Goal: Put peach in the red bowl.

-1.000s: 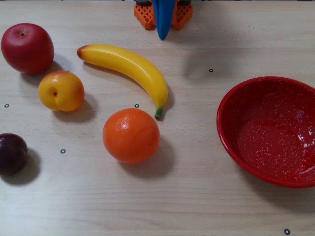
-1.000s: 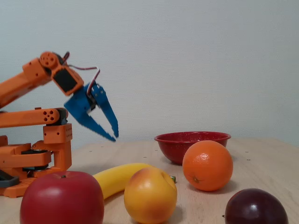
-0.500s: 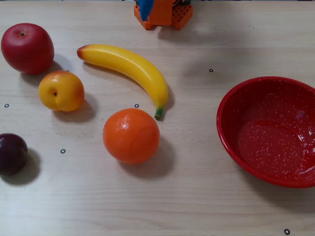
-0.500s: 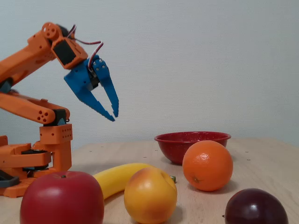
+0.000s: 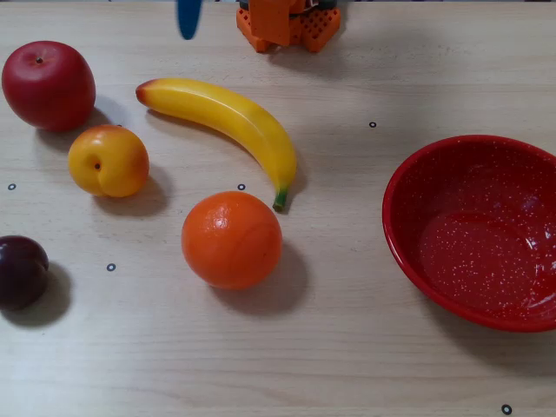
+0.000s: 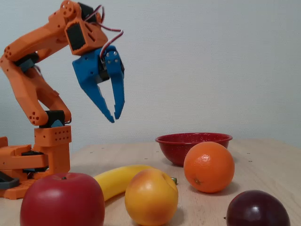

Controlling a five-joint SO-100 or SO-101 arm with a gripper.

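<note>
Blue two-finger tool (image 6: 114, 117) hangs empty in the air, fingers slightly spread.
Small yellow-orange peach (image 5: 109, 161) sits on the wooden tabletop (image 5: 347, 365) at left of frame; glossy red speckled bowl (image 5: 408, 252) at right.

In a fixed view from the side, the orange arm (image 6: 35, 89) stands on its base (image 6: 28, 162) at the left, folded up and forward, its wrist bent so the blue gripper (image 6: 114, 117) hangs high in the air, pointing down and slightly right. The two fingers (image 6: 96, 96) stand a little apart at the tips, holding nothing. In a fixed view from above, only one blue fingertip (image 5: 188, 19) and the orange base (image 5: 288, 24) show at the far edge.
</note>
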